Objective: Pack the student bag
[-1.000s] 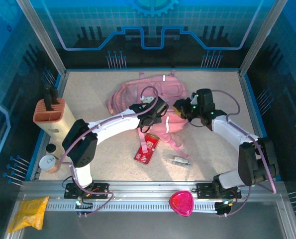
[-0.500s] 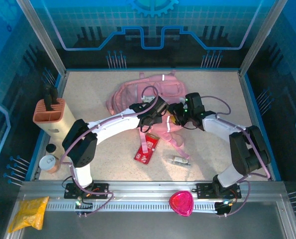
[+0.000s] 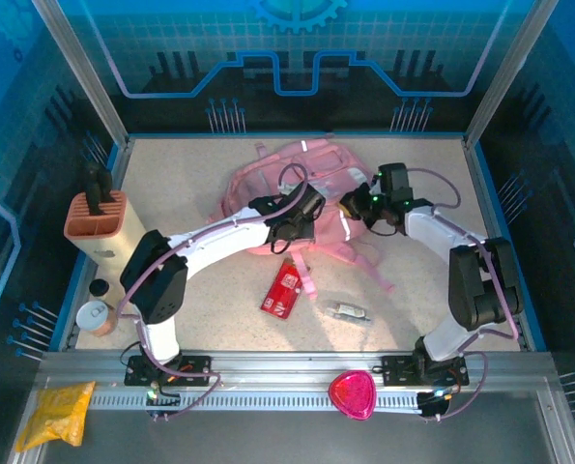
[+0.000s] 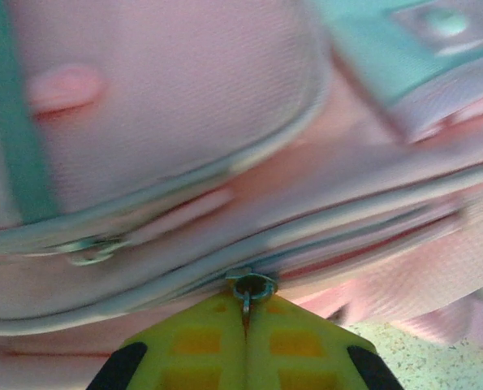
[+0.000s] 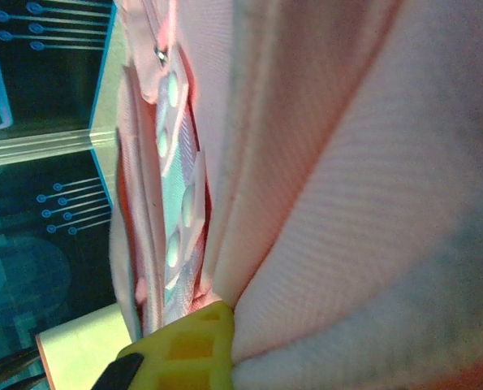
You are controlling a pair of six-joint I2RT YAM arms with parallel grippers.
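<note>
The student bag point(image 3: 268, 184) lies slumped on the counter point(image 3: 171, 174), toward 12 o'clock from its middle, with loose straps point(image 3: 359, 261) trailing toward 5 o'clock. It looks light, soft and floppy. The fabric folds and bunches wherever it is pressed, so it will probably sag and drag rather than lift as one piece. The firmest places to hold are likely the small metal zipper pulls, the piped seams and the webbing straps. The broad panels would only crumple, and the clear window looks slippery.

The left gripper point(image 3: 292, 220) sits at the bag's 6 o'clock edge. In the left wrist view its yellow fingers point(image 4: 196, 345) are pressed fully together on a zipper pull point(image 4: 247, 288), which is pinched between their tips.

The right gripper point(image 3: 355, 205) is at the bag's 4 o'clock side, fully closed. Its wrist view shows one yellow finger point(image 5: 184, 349) buried against a thick fold of pink cloth, so it appears to be clamping the bag's fabric and bracing it. A red packet point(image 3: 285, 287) lies unpacked just beyond the bag at 6 o'clock.
</note>
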